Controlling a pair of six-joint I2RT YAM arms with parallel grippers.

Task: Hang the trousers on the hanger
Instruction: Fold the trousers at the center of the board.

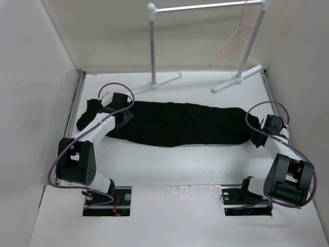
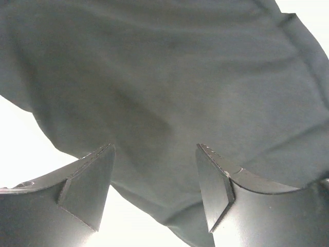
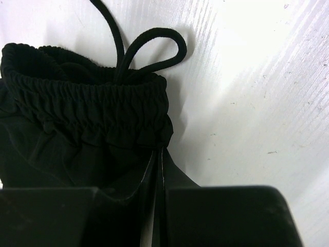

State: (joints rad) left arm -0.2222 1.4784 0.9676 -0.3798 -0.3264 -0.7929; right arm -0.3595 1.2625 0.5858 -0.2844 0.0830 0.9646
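The black trousers [image 1: 175, 123] lie flat across the table, legs to the left and waist to the right. My left gripper [image 1: 121, 109] hovers over the leg end. In the left wrist view it [image 2: 154, 188] is open, with the dark fabric [image 2: 164, 92] spread under and between the fingers. My right gripper [image 1: 258, 136] is at the waist end. In the right wrist view it [image 3: 160, 152] is shut, its tips pinched on the edge of the elastic waistband [image 3: 87, 103]. The drawstring loop [image 3: 154, 38] lies on the table beyond. The pink-red hanger [image 1: 234, 43] hangs on the rail at the back right.
The white and metal clothes rail [image 1: 205, 7] stands at the back, with its feet [image 1: 165, 80] on the table just behind the trousers. White walls close in the left, right and back sides. Bare white table [image 1: 185, 164] lies between the trousers and the arm bases.
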